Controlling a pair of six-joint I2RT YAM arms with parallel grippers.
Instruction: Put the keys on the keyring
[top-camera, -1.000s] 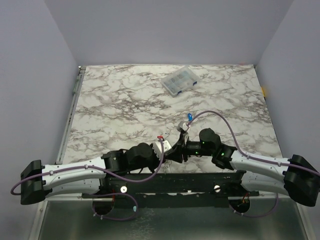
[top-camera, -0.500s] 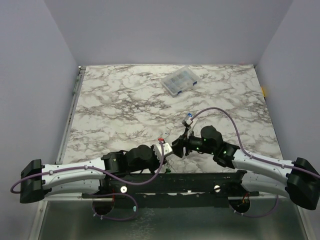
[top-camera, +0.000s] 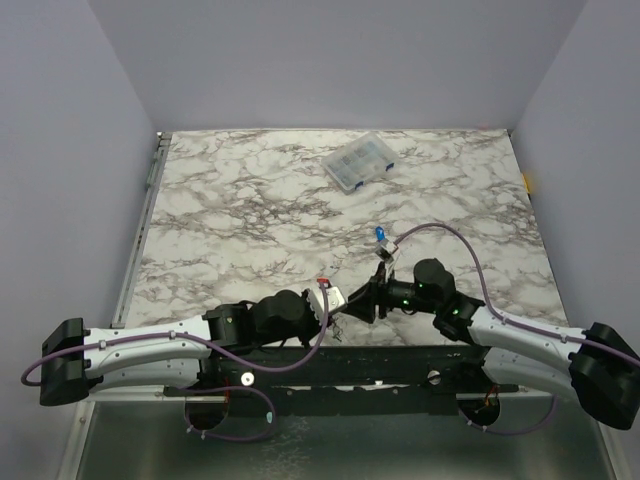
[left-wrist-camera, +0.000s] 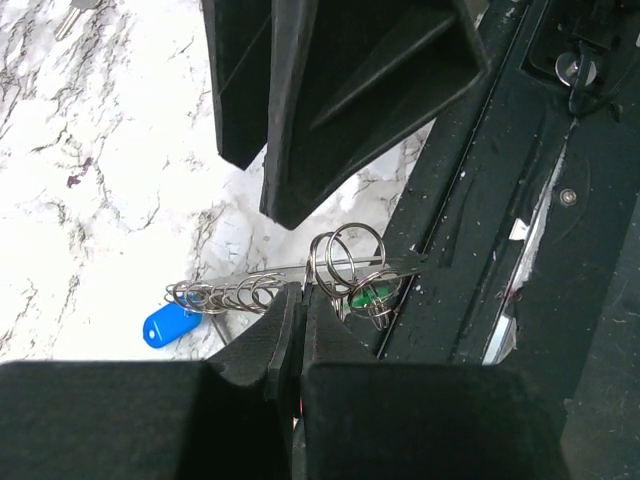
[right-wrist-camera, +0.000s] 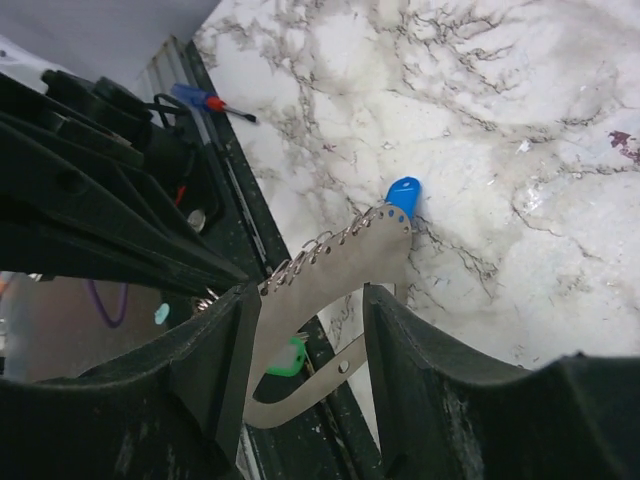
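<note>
- Your left gripper (left-wrist-camera: 300, 302) is clamped shut on the keyring (left-wrist-camera: 348, 268), at the table's (top-camera: 250, 200) near edge.
- Your right gripper (right-wrist-camera: 312, 300) stands parted astride it.
- A blue key (left-wrist-camera: 170, 325) and green key (left-wrist-camera: 370, 297) hang there.

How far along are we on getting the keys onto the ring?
Seemingly done: one blue-headed metal key and the green-headed key hang on the chain of the pale silvery keyring. In hand: left tool shut on that keyring, right tool open around it. Remaining: a second blue-headed key lies loose on the marble table.
</note>
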